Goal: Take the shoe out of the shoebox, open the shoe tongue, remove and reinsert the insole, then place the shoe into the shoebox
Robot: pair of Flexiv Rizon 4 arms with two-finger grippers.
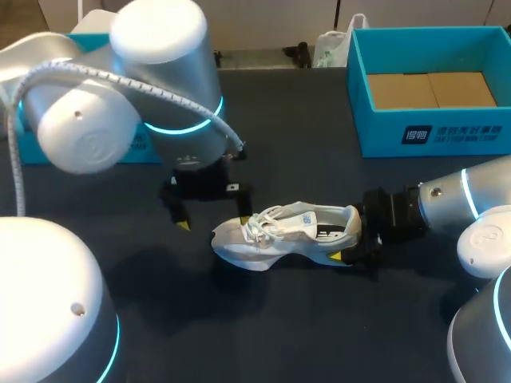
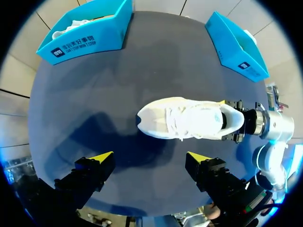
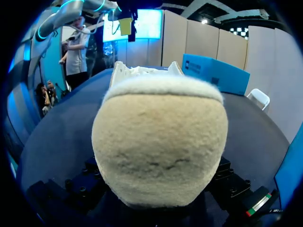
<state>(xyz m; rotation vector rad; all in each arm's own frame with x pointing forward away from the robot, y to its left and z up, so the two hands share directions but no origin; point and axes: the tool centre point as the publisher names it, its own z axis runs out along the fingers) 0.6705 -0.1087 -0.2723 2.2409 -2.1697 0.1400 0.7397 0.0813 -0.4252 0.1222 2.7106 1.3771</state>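
A white lace-up shoe lies on its sole on the dark table, toe to the left and heel to the right. My right gripper comes in from the right and is shut on the heel, one yellow tip showing on the near side. In the right wrist view the beige heel fills the space between the black fingers. My left gripper hangs open well above and behind the toe. In its own view the left gripper stands wide, with the shoe ahead of its tips.
A teal shoebox with a cardboard liner stands at the back right. A second teal box sits at the back left, mostly hidden by my left arm; in the left wrist view this box has something white in it.
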